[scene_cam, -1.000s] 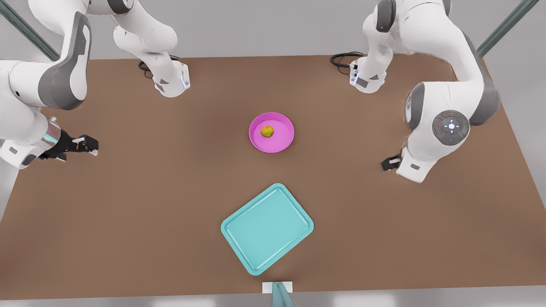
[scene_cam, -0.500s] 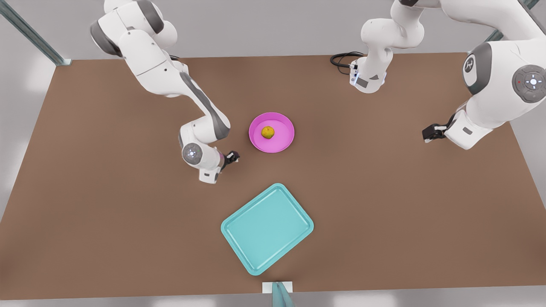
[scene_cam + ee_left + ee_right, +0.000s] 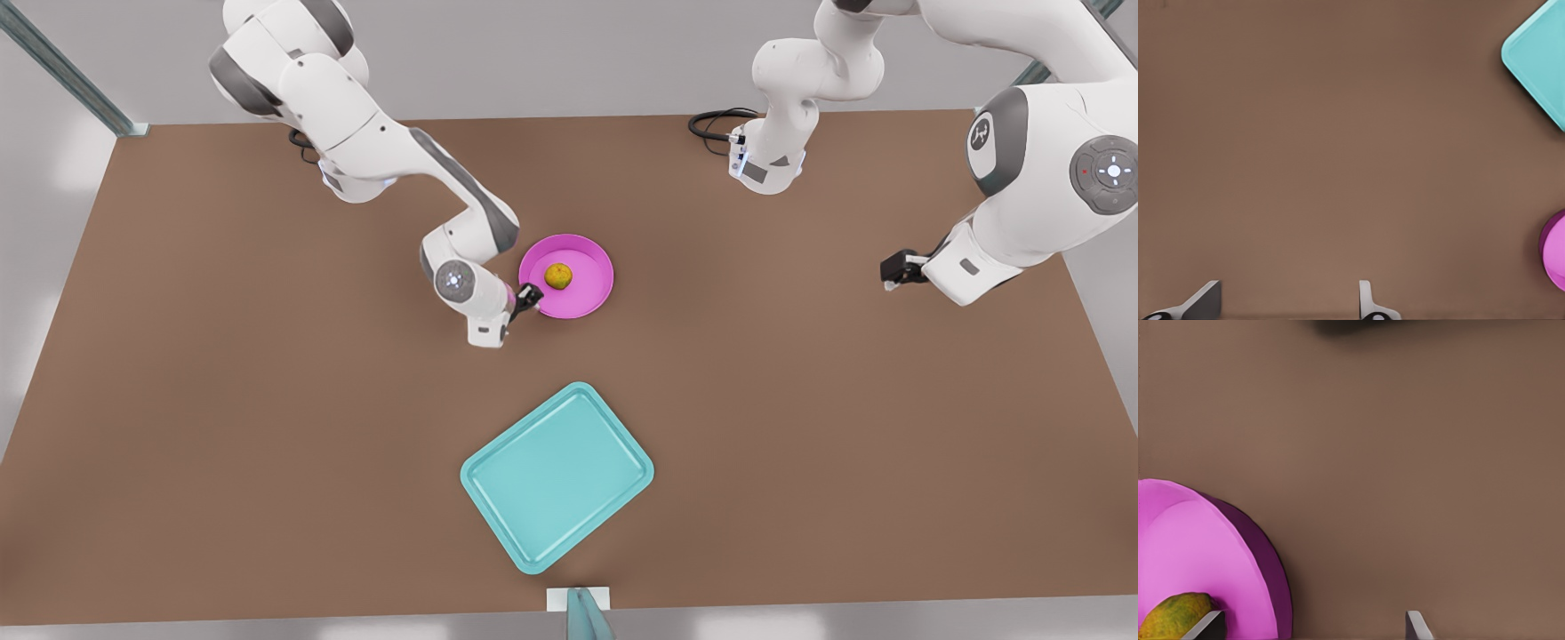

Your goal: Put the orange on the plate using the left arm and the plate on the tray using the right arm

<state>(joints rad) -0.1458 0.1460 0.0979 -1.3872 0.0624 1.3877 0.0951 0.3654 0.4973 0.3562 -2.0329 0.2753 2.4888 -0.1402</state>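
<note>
Two pincers are in play, and both are mine. My right pincer [image 3: 531, 294] is hovering at the plate's [image 3: 589, 300] edge on the front view's left, its fingers [image 3: 1416, 626] spread apart with nothing between them; in the right wrist view one fingertip is sitting by the orange [image 3: 1175, 615] and the plate's rim [image 3: 1265, 553], the other over bare table [image 3: 1418, 453]. My left pincer [image 3: 893, 268] is waiting far off toward the front view's right, well apart from everything, its fingers [image 3: 1367, 300] standing wide and gripping nothing. The orange [image 3: 557, 276] is resting inside the pink plate, near the middle of the brown table [image 3: 222, 400]. The teal tray [image 3: 557, 476] is lying empty on the table, nearer the camera than the plate and well apart from it, turned at an angle. In the left wrist view a corner of the tray [image 3: 1541, 60] and a sliver of the plate [image 3: 1555, 250] are peeking in.
</note>
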